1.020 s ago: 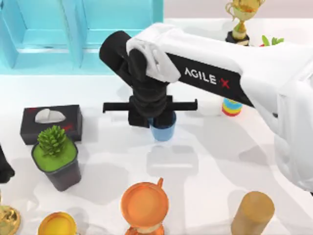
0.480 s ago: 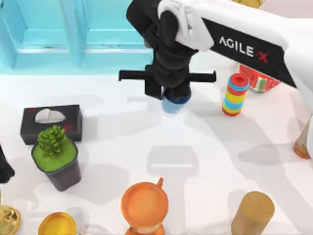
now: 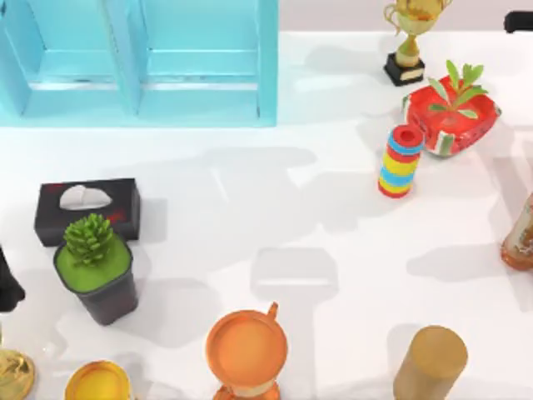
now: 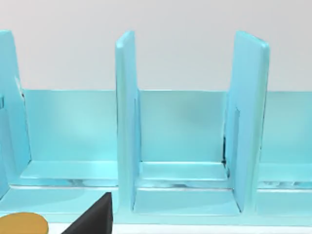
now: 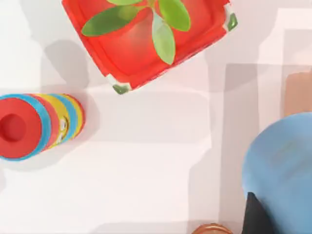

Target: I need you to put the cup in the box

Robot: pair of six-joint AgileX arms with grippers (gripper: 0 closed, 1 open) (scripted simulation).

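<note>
The cup (image 5: 280, 168) is seen close in the right wrist view, next to a dark finger (image 5: 258, 217) of the right gripper, above the table (image 5: 146, 161). The fingers clamp it. It seems light, stiff and smooth; holding at the rim wall looks best. No writing is readable.

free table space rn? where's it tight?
Bare: table middle, between the tissue box, striped stack and orange mug; also the strip before the blue box. Crowded: top-right corner around the red planter and trophy; the near edge.
</note>
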